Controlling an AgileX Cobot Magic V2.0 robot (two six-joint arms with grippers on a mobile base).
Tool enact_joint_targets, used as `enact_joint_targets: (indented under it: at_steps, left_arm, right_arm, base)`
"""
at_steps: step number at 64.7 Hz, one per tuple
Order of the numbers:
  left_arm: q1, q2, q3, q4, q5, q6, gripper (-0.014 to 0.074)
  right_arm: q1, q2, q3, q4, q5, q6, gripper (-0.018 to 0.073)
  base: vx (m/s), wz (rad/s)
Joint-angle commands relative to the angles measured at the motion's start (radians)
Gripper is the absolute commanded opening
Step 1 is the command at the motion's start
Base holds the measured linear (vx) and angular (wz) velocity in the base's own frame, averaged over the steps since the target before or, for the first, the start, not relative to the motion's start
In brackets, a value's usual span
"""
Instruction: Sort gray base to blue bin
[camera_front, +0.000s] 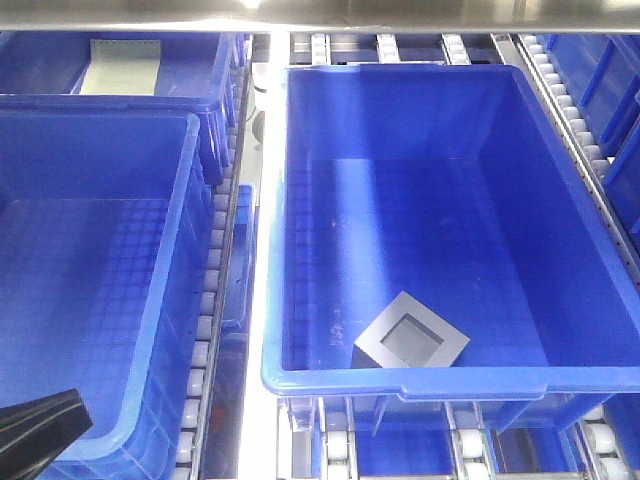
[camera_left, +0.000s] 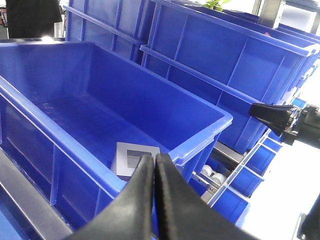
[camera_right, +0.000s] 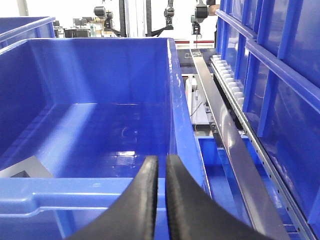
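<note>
The gray base (camera_front: 411, 342) lies on the floor of the blue bin (camera_front: 420, 380), in the near portion close to the front wall and slightly left of centre; it sits rotated so its corners point toward the walls, with the square recessed opening facing up; it touches no gripper. In the left wrist view the same gray base (camera_left: 135, 159) shows inside the bin, just beyond the near rim (camera_left: 200, 145); in the right wrist view only a corner of it (camera_right: 25, 169) appears at the lower left, behind the front rim (camera_right: 75, 192).

The left gripper (camera_left: 154, 165) has its two black fingers pressed together with no visible gap at the tips; nothing is held between them; it stands outside the bin, well to its left. The right gripper (camera_right: 161, 162) has its fingers drawn close, with only a narrow slit between them; nothing is pinched; it also stands outside the bin, at the front rim near the right corner.

A second blue tote (camera_front: 100, 280) stands to the left on the roller conveyor (camera_front: 205, 330); a third tote (camera_front: 120, 70) behind it holds a pale flat sheet (camera_front: 120, 68); a black part (camera_front: 40, 425) enters the front view at the lower left corner.
</note>
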Motion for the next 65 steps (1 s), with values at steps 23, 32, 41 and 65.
enact_joint_targets:
  at_steps: [23,32,41,65]
  left_arm:
    - [-0.005,0.005,-0.024,-0.006,-0.071,-0.006,-0.0007]
    - [-0.005,0.005,-0.024,-0.007,-0.07,-0.006,-0.0007]
    - [-0.005,0.005,-0.024,-0.037,-0.07,0.007,-0.0007]
    - [-0.005,0.005,-0.024,-0.216,-0.071,0.24,-0.0007]
  right_arm:
    - [-0.004,-0.008,0.001,-0.004,-0.076,-0.007,-0.0004]
    - [-0.004,-0.008,0.001,-0.004,-0.076,-0.007,-0.0004]
    - [-0.004,-0.008,0.001,-0.004,-0.076,-0.007,-0.0004]
    - [-0.004,-0.008,0.001,-0.004,-0.076,-0.007,-0.0004]
  base:
    - [0.0,0.0]
    - [0.0,0.0]
    - [0.0,0.0]
    - [0.0,0.0]
